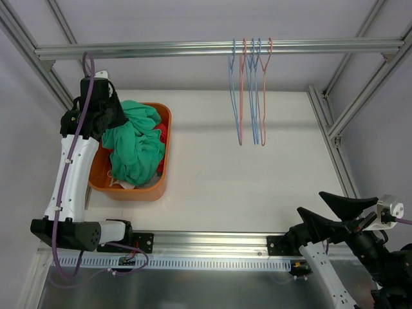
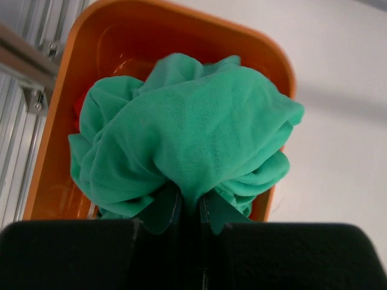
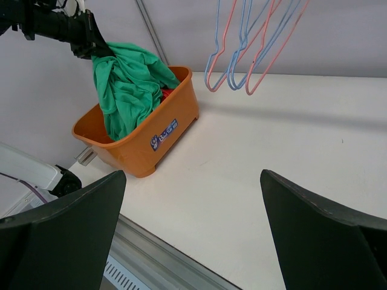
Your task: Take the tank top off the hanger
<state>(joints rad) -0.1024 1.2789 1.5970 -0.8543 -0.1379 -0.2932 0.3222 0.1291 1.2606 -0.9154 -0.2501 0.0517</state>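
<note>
Left fingers [image 1: 119, 118] are clamped on the bunched green tank top [image 1: 135, 145], which hangs over the orange bin [image 1: 165, 119] with its lower folds inside. The hangers [image 1: 251, 90] well beyond the bin look bare, so this is probably the drop: lower into the bin, then release, clear of the rim. Right fingers [image 1: 329, 214] are wide apart, far from the bin.

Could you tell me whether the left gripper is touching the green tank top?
Touching: the left wrist view shows the left gripper pinching the green tank top.
</note>
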